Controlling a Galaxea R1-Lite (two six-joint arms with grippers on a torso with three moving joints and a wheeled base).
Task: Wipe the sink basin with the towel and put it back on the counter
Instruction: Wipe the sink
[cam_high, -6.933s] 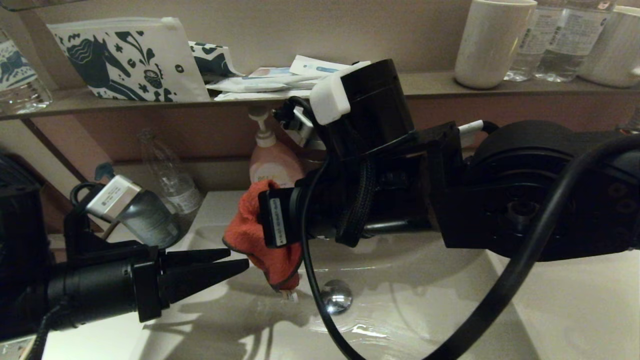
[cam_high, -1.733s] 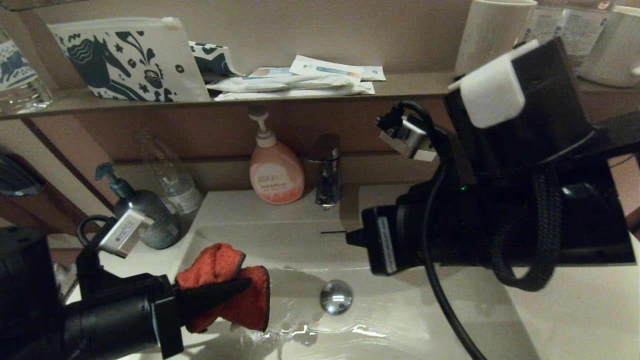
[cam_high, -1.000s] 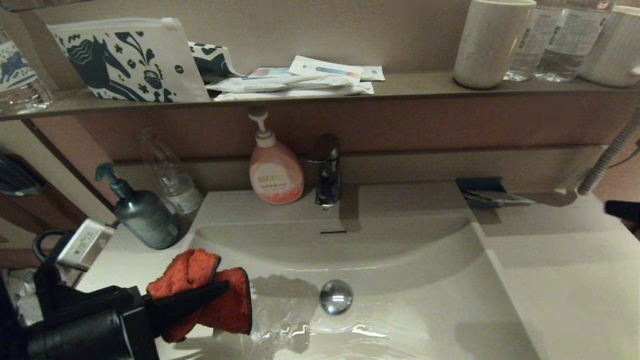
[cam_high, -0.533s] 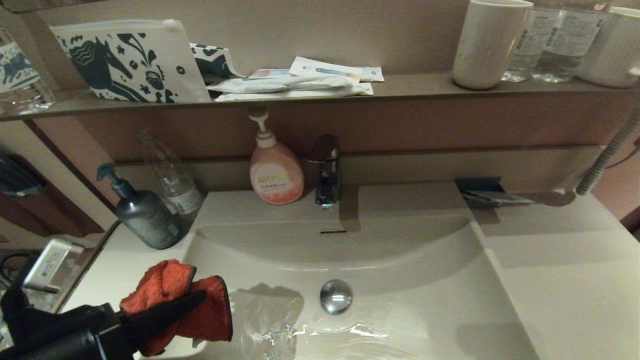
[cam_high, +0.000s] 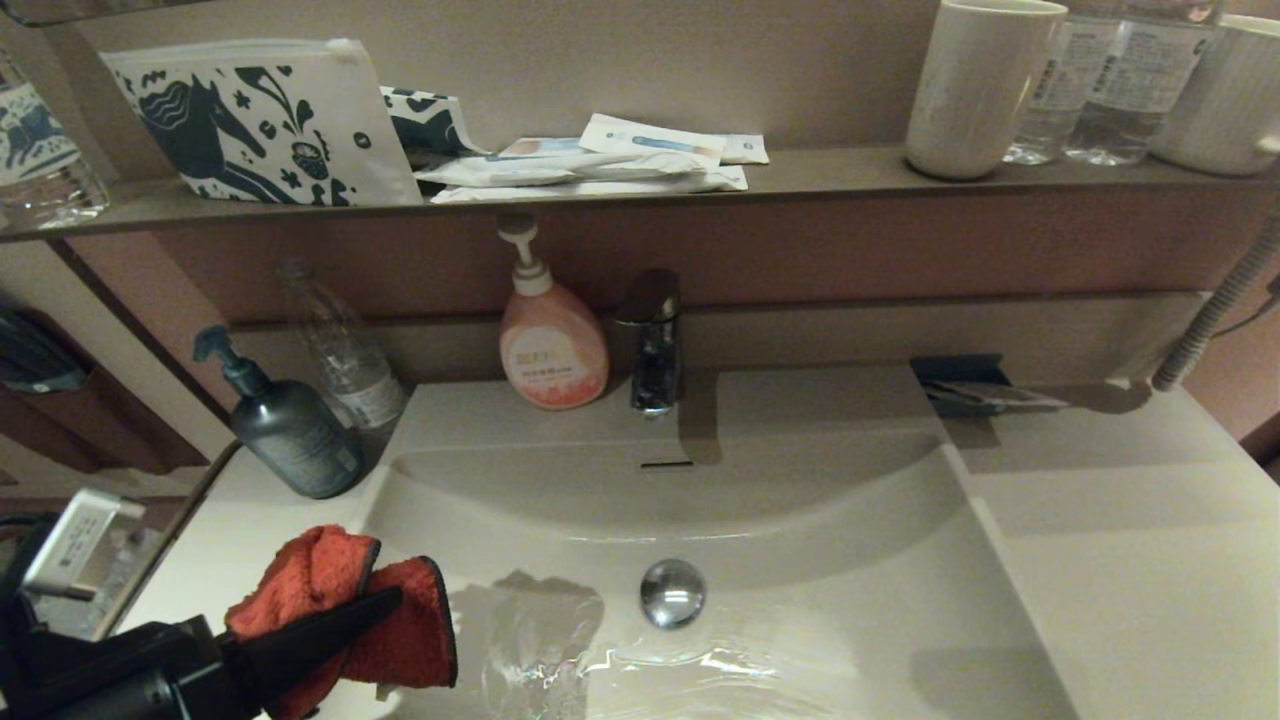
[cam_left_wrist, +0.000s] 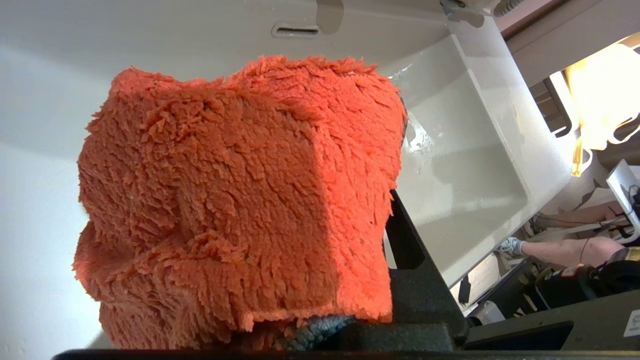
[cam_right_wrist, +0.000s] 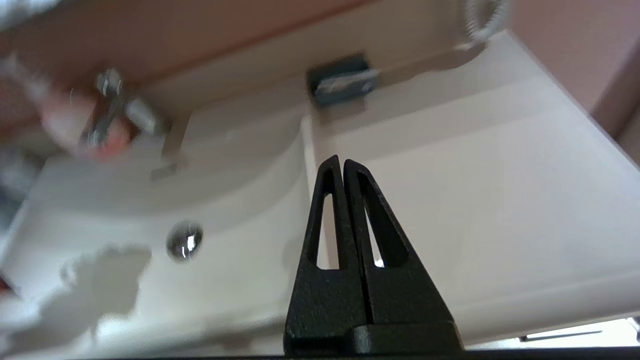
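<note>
Over the sink basin left edge the towel is held clamped in the left gripper, wiping seemingly finished, counter drop-off pending, right gripper closed empty.

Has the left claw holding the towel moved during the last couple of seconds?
Yes. The left claw, shut on the towel, has drawn back leftward, away from the drain stopper, toward the basin's left edge.

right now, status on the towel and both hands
Left hand shut on towel, at the sink basin's left edge. Right hand shut, empty, above the counter. Nothing in the way.
</note>
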